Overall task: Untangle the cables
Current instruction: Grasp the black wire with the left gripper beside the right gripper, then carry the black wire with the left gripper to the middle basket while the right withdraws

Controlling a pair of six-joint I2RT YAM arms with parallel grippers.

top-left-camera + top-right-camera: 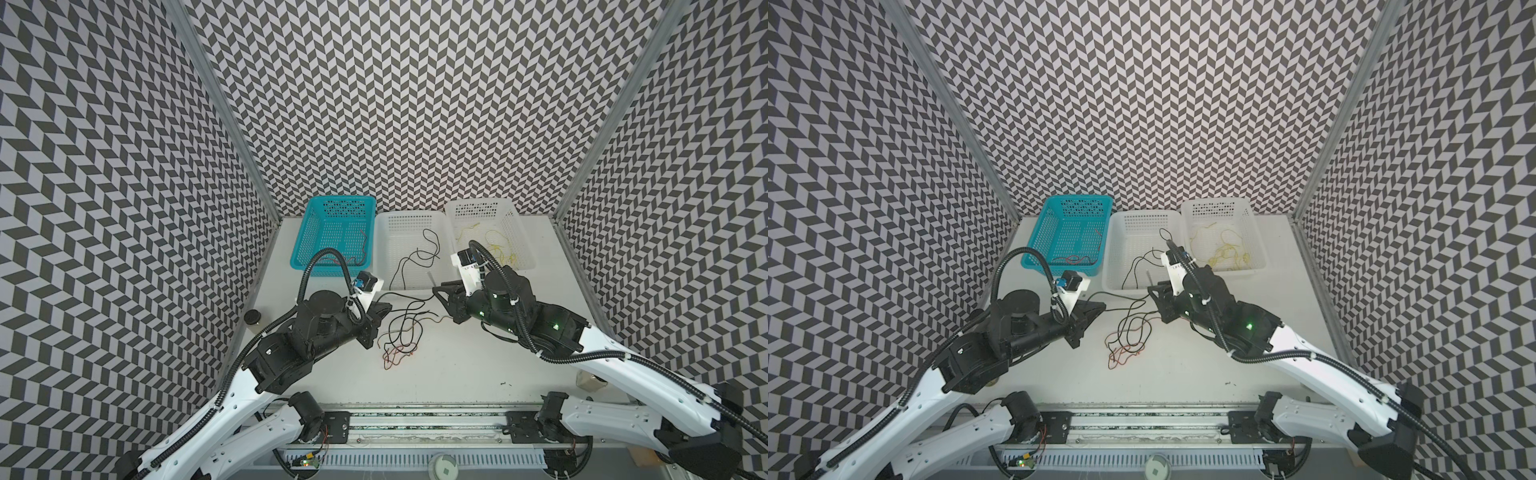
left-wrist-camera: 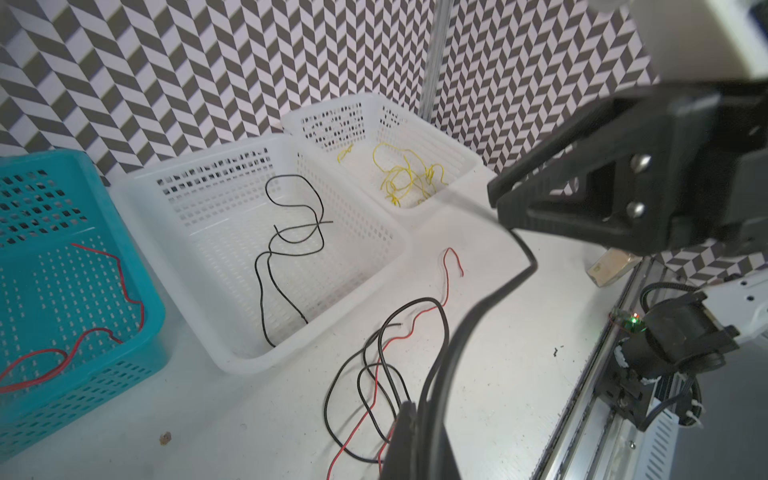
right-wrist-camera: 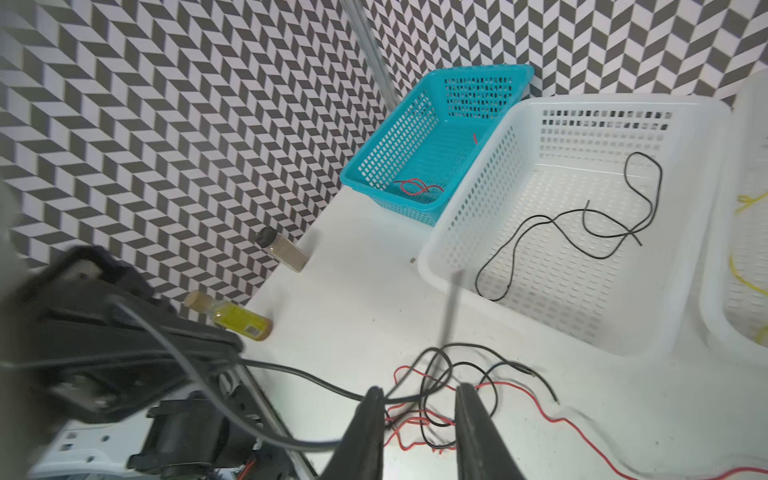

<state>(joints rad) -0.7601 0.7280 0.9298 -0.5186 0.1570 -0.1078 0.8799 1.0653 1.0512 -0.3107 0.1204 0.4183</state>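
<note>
Cables (image 1: 398, 337) sprawl on open table (image 1: 457, 365) just before white basket (image 1: 381, 257).

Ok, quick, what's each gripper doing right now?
Left gripper: shut on a black cable.
Right gripper: open.

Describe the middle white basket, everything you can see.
The middle white basket is a rectangular tub of whitish, slightly translucent plastic. Its walls and floor are perforated with small slots, and it has a smooth rim and rounded corners. It stands upright at the back of the table, between the teal basket and a second white basket, whose rim it seems to touch. Loose black cables lie curled on its floor; nothing else is inside.
</note>
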